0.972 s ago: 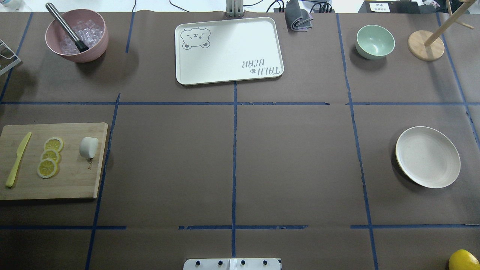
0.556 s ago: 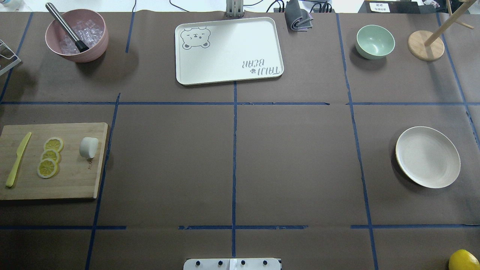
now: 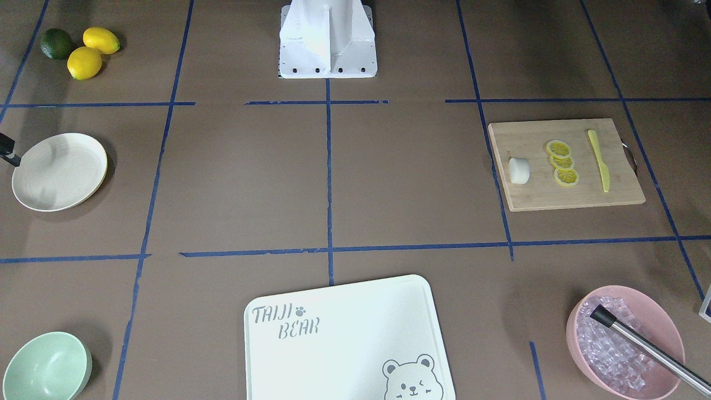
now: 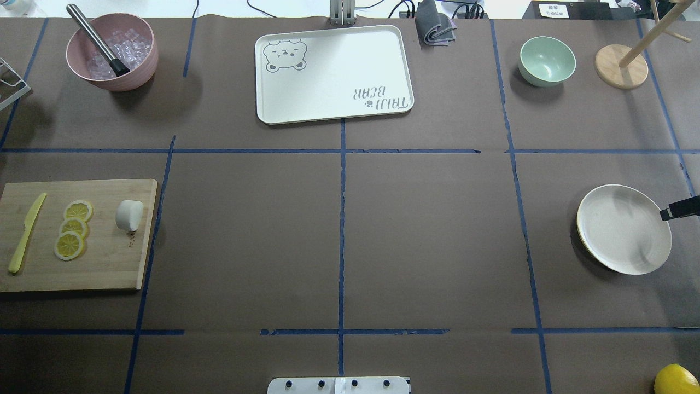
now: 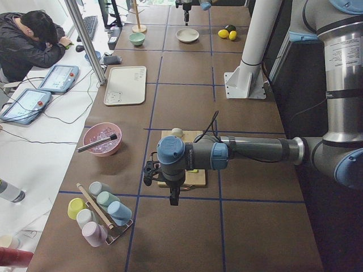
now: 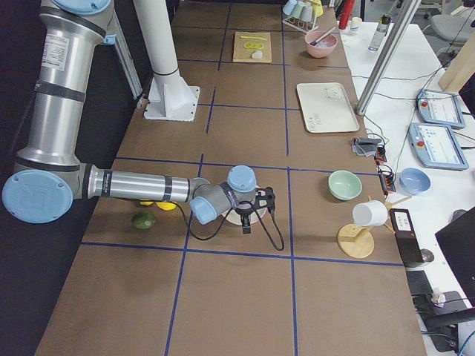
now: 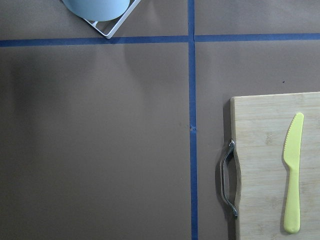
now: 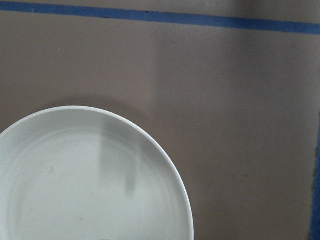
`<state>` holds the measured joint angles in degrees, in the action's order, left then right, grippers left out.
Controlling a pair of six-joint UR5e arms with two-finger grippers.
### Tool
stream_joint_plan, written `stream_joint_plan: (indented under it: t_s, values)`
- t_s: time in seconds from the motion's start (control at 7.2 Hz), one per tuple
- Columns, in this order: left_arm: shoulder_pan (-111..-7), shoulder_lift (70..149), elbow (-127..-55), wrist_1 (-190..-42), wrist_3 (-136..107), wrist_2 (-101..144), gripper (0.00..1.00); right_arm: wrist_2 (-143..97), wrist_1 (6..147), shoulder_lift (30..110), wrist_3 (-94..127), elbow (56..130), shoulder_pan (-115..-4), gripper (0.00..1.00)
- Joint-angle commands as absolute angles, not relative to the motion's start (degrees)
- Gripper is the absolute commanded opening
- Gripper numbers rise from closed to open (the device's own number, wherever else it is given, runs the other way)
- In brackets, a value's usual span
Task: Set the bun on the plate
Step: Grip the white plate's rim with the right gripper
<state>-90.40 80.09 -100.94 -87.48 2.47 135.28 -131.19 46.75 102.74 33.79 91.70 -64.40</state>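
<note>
The white bun [image 4: 129, 215] lies on the right end of a bamboo cutting board [image 4: 109, 262] at the table's left, also seen in the front view [image 3: 519, 170]. The cream plate [image 4: 623, 229] sits far right, empty [image 8: 90, 175]. Only a dark tip of my right gripper [image 4: 670, 212] reaches in over the plate's right rim [image 3: 12, 158]; I cannot tell whether it is open or shut. My left gripper [image 5: 172, 198] hangs beyond the board's far end from the bun; its state cannot be judged from there.
Lemon slices [image 4: 72, 229] and a yellow knife [image 4: 26, 232] share the board. At the back stand a pink ice bowl [image 4: 112, 52], a bear-printed tray [image 4: 333, 74], a mint bowl [image 4: 547, 60] and a wooden stand [image 4: 622, 65]. A cup rack [image 5: 99, 212] sits at the left end.
A dark tip of the right gripper has come in from the right edge over the plate's rim, casting a shadow on the plate. The bun and everything else stayed put.
</note>
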Motion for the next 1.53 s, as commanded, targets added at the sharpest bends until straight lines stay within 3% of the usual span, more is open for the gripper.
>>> stream_joint_plan:
  t_s: [0.0, 0.14, 0.28, 0.42, 0.56, 1.11, 1.39]
  values:
    - [-90.35, 80.07, -100.9, -87.45, 2.37, 135.26, 1.0, -129.2, 39.73, 102.66, 38.41, 87.89, -60.57, 0.98]
    - [-90.35, 80.07, -100.81, -87.45, 2.37, 135.26, 1.0, -128.42, 39.73, 102.66, 38.41, 87.46, -59.77, 0.75]
    - [-90.35, 80.07, -100.72, -87.45, 2.37, 135.26, 1.0, -128.32, 39.73, 102.66, 38.41, 86.84, -59.33, 0.37]
    - [-90.35, 80.07, -100.72, -87.45, 2.37, 135.26, 1.0, -128.32, 39.73, 102.66, 38.32, 86.84, -59.41, 0.08]
    - [-90.35, 79.55, -100.72, -87.45, 2.37, 135.44, 1.0, -128.41, 39.64, 102.57, 38.32, 86.92, -59.41, 0.0]
    - [-90.35, 79.19, -100.81, -87.45, 2.37, 135.44, 1.0, -130.95, 40.08, 102.22, 39.89, 93.14, -59.5, 0.0]
    - [-90.35, 79.19, -100.72, -87.45, 2.46, 135.53, 1.0, -133.31, 40.17, 96.72, 43.48, 95.45, -58.46, 0.0]
